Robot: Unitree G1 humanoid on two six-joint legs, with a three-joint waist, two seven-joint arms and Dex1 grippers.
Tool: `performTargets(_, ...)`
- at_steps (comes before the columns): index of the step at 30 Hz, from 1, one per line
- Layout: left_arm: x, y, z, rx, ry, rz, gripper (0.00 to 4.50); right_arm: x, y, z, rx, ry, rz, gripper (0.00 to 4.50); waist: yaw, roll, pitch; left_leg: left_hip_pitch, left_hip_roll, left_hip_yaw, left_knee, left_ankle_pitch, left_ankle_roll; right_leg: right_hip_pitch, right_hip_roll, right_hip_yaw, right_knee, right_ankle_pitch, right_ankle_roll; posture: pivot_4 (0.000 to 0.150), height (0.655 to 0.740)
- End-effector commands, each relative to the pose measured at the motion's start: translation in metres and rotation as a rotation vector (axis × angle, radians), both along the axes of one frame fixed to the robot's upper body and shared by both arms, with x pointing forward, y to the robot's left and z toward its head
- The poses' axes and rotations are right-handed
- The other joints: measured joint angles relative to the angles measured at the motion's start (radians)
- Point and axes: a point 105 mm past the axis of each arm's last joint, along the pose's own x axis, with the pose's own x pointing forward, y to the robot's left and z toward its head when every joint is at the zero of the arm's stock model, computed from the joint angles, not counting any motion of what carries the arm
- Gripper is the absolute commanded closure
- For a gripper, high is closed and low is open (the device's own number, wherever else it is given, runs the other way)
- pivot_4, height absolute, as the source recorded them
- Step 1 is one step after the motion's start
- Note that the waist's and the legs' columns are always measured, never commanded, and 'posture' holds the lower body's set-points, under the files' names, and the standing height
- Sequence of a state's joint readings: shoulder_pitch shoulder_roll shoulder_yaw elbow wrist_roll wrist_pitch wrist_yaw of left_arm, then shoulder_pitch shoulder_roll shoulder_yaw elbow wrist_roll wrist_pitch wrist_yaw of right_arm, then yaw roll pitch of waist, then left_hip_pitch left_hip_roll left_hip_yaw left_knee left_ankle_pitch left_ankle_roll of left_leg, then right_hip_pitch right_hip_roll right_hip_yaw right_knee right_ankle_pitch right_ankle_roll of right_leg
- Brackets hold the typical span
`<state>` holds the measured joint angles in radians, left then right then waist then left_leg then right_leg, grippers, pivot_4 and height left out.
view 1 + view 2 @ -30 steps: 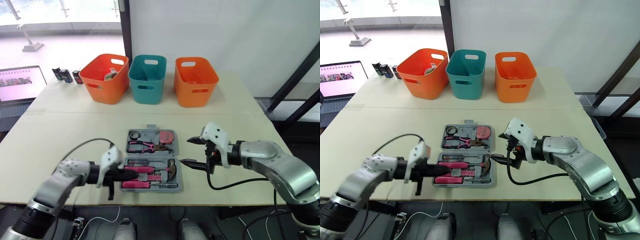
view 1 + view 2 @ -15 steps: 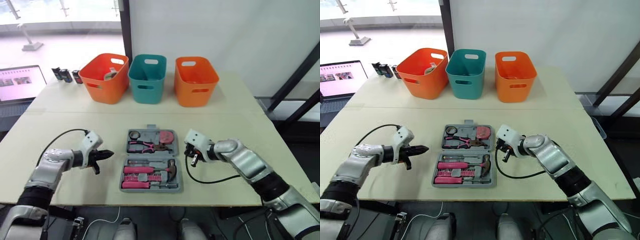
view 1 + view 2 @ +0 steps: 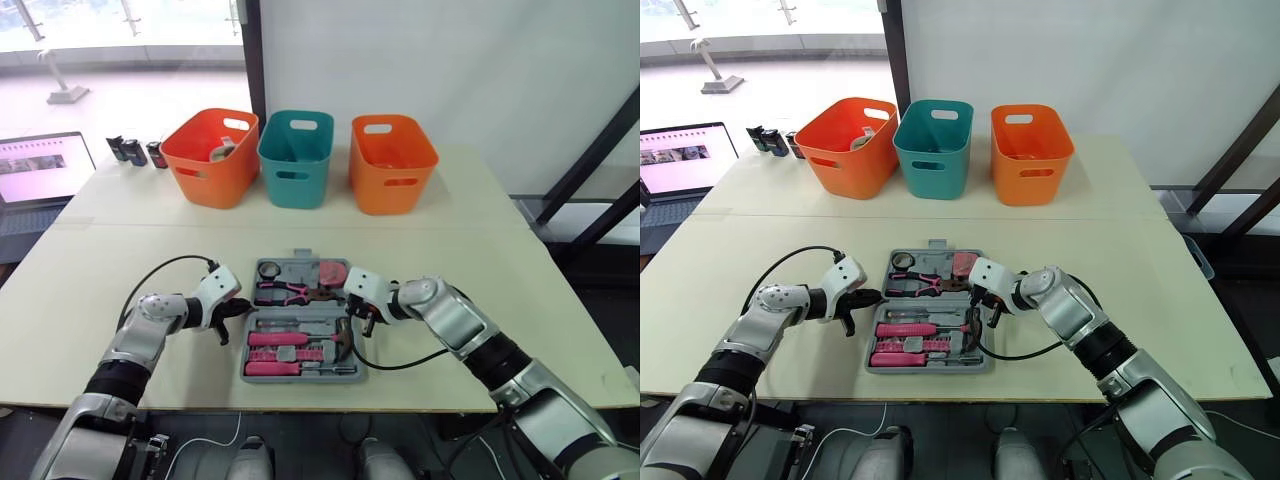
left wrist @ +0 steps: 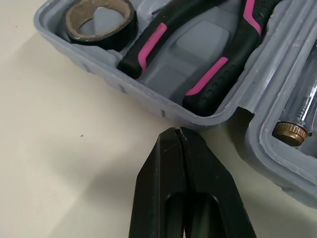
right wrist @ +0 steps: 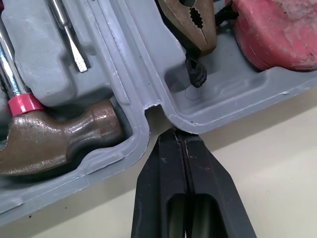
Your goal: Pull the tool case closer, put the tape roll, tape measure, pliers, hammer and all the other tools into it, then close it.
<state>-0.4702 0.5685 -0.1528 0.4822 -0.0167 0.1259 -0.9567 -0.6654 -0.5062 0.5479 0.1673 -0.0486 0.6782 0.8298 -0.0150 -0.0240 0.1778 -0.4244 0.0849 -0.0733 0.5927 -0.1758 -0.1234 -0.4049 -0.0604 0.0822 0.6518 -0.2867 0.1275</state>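
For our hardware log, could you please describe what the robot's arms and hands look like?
The left arm and right arm are rounded silver-grey shells with darker joints. Each wrist carries a white boxy housing, with a thin black cable looping from it. The left hand and right hand each have two glossy black fingers tapering to a point.

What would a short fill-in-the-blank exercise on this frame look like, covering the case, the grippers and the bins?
1. The tool case lies ___ on the table, its tools showing.
2. The left gripper and the right gripper both have their fingers ___.
3. The middle bin of the three is coloured ___.
4. The hammer lies in the case half ___ the robot.

Missing words: open; shut; teal; nearer
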Motion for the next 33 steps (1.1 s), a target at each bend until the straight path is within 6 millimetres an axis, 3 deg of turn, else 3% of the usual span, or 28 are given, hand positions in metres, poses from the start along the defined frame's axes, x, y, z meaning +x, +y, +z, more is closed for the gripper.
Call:
performTargets(1,-0.021,-0.026,-0.019,-0.008,0.062,-0.113,4.5,-0.012,0.026,0.007,0.039,0.005,0.099,4.49,0.0,0.0,0.0,0.0,0.0,0.0,0.0,0.0,0.0,0.0,0.0,0.0,0.0,0.0,0.0,0.15,0.74)
performTargets(9,-0.051,-0.014,-0.032,0.004,0.106,-0.09,4.5,-0.044,0.028,0.007,0.041,0.055,0.114,4.49,-0.002,0.004,-0.002,0.0,0.0,0.0,-0.002,0.0,0.001,0.0,0.0,0.0,0.0,-0.002,0.003,0.15,0.74)
performTargets(14,-0.059,-0.015,-0.033,-0.013,0.118,-0.073,4.5,-0.052,0.026,0.005,0.05,0.064,0.082,4.49,-0.006,0.004,-0.003,0.001,0.0,0.0,-0.002,-0.001,0.001,0.0,0.0,0.0,0.0,-0.003,-0.001,0.15,0.74)
performTargets(33,-0.065,-0.001,-0.029,-0.005,0.133,0.004,4.5,-0.027,0.038,0.008,0.073,-0.003,0.06,4.49,-0.045,0.004,-0.004,0.007,0.0,0.0,-0.002,-0.001,0.001,0.005,0.0,0.0,0.0,-0.003,-0.003,0.15,0.74)
